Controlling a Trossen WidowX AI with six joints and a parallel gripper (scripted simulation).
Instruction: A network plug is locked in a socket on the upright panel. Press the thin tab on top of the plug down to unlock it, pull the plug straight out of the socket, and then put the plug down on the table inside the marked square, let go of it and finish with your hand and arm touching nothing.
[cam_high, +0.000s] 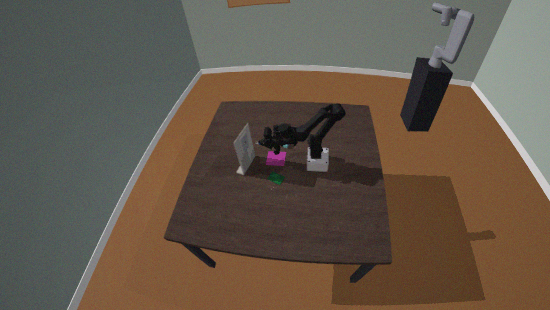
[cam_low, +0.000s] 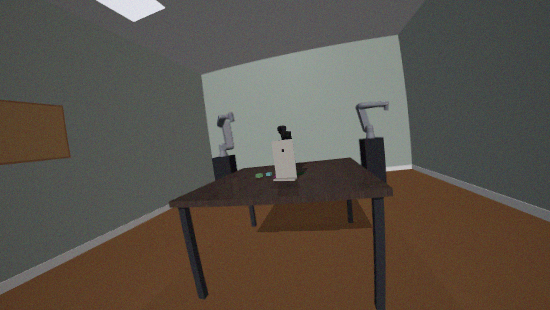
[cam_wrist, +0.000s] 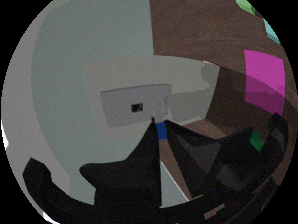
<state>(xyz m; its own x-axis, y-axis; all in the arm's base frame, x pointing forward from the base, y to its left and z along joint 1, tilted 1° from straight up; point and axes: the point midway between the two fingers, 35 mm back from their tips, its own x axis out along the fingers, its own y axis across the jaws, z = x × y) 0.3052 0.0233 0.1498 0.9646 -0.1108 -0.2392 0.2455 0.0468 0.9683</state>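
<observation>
The upright panel (cam_high: 244, 154) (cam_low: 285, 163) (cam_wrist: 125, 73) stands on the table. Its socket (cam_wrist: 136, 107) shows as a dark hole with nothing in it in the wrist view. My gripper (cam_high: 260, 143) (cam_wrist: 159, 125) is shut on the plug, off the panel's face and above the table. The plug's blue part (cam_wrist: 161, 131) shows between the fingertips; its front end is pale and hard to make out against the panel. A small green object (cam_high: 276, 178) (cam_wrist: 256, 141) lies on the table to one side of the arm; it is not the marked square.
A flat magenta square (cam_high: 276, 158) (cam_wrist: 264, 77) lies below the gripper, between the panel and the white arm base (cam_high: 317, 164). A teal object (cam_high: 285, 146) (cam_low: 269, 174) (cam_wrist: 272, 30) and a light green object (cam_low: 259, 175) (cam_wrist: 245, 5) are on the far side of the arm.
</observation>
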